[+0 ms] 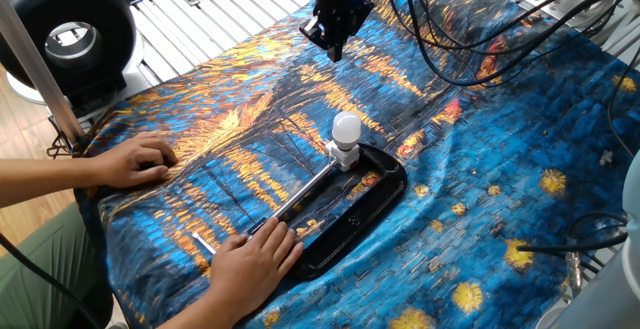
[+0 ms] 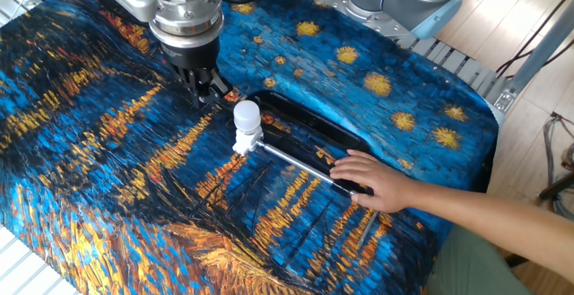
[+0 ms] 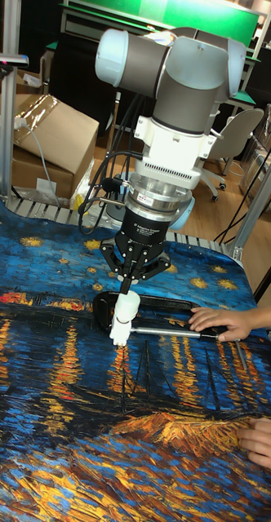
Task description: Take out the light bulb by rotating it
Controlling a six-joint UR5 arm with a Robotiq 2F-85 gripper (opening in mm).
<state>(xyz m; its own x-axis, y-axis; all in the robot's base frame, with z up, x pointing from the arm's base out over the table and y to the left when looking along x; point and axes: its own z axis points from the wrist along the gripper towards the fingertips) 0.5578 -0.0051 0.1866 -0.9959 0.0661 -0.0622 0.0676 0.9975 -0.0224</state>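
light bulb (image 1: pixel 346 127) upright in socket | hand (image 1: pixel 334 47) above, apart

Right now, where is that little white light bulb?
The light bulb stands upright in a white socket at the end of a black frame, mid-table in both fixed views, with the end effector apart from it.
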